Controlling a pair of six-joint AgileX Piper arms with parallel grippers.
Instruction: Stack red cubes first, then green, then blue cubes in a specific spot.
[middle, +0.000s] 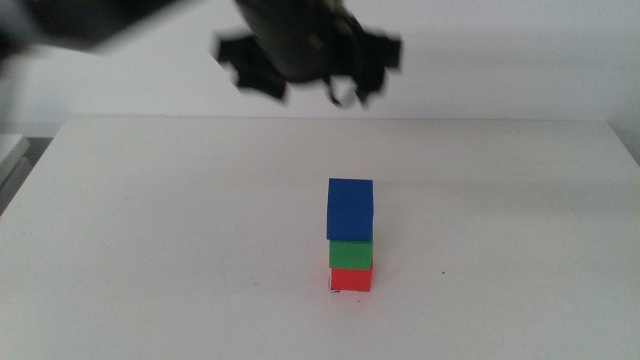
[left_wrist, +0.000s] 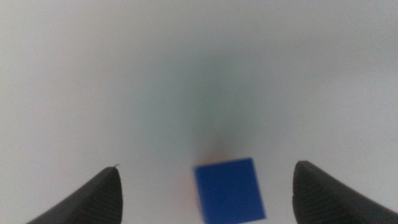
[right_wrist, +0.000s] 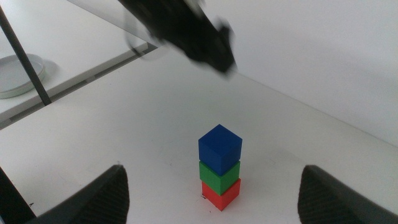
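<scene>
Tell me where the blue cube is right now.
In the middle view the blue cube tops the stack, resting on the green cube, which sits on the red cube, right of table centre. The open left pincer hangs above it.

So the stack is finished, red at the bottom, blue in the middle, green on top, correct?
Not quite. The middle view shows the red cube at the bottom, the green cube in the middle and the blue cube on top.
</scene>
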